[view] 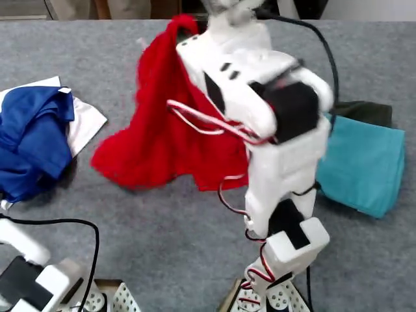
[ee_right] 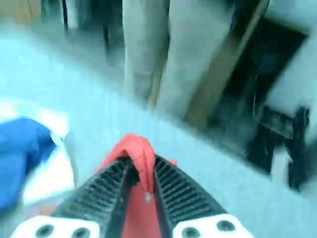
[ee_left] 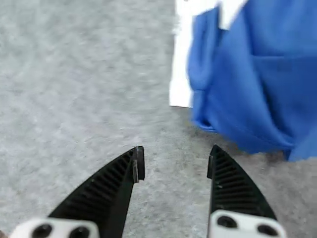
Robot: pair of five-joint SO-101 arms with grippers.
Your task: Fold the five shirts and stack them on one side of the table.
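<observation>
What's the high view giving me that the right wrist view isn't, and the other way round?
The high view adds the folded teal shirt, with a dark shirt showing at its far edge, and how the red shirt hangs with its lower part spread on the table. The right wrist view adds the grip itself: the right gripper shut on a bunched fold of the red shirt. Both show the red shirt, the blue shirt and the white shirt beneath it.
</observation>
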